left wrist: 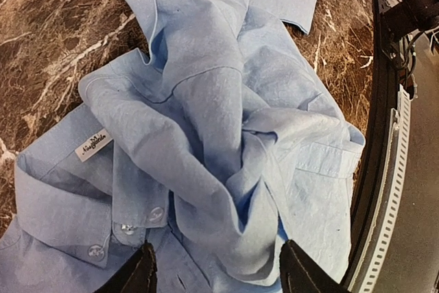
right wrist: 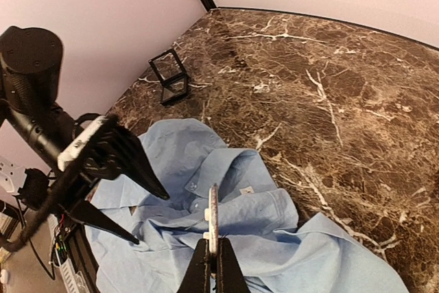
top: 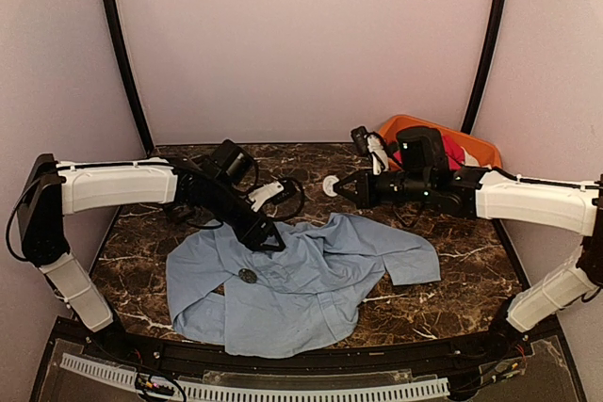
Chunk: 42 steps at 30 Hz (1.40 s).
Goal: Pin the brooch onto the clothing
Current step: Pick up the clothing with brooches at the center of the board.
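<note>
The brooch (top: 248, 276) is held in the right gripper. The shirt sits crumpled mid-table. Just above its collar hangs the left gripper (top: 270, 240), fingers apart and holding nothing. Farther back and right, the right gripper (top: 339, 185) is pinched tight on a small pale disc (right wrist: 212, 208), the brooch. To me the pinning looks not yet begun. The next move calls for steadying the cloth and bringing the brooch to it. The table (top: 471, 261) is dark veined marble. An orange tray (top: 482, 150) with a red garment (top: 452, 153) sits far right, and the walls are pale.
</note>
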Motion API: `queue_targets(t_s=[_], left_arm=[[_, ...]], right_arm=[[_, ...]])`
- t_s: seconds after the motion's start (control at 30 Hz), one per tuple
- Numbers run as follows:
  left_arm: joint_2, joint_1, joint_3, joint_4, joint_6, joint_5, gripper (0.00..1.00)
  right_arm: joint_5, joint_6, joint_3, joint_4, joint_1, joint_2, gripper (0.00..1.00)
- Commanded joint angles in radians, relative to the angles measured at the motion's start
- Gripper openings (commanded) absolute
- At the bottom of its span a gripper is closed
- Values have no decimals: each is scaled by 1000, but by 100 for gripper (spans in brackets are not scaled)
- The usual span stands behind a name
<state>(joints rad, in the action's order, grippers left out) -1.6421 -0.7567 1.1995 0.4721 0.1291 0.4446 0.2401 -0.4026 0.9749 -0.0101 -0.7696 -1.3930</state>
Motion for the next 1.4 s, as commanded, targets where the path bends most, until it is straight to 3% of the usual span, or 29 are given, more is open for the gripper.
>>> queue_targets(t_s=[0.0,0.17,0.4,0.43,0.8,1.07,1.37], left_arm=[[-11,0,21,30,3,42,58],[-13,-1,29,19,-3,44,41],[-8,-1,19,-9,-17,83,4],[-3,0,19,-13,-18,88,2],[192,0,-72,-155,-10,84,1],[228,-1,-91,-163,8,114,1],[238,-14,-77,-133,49,96,1]], right_arm=[[12,-16,45,34,-49,12,0],[23,-38,45,21,-100,-12,0],[39,-80,38,-26,-141,-70,0],[37,-84,45,-28,-149,-78,0],[-61,-154,90,40,-187,-164,0],[-64,-139,142,69,-186,-169,0],[-89,-142,242,213,-187,-192,0]])
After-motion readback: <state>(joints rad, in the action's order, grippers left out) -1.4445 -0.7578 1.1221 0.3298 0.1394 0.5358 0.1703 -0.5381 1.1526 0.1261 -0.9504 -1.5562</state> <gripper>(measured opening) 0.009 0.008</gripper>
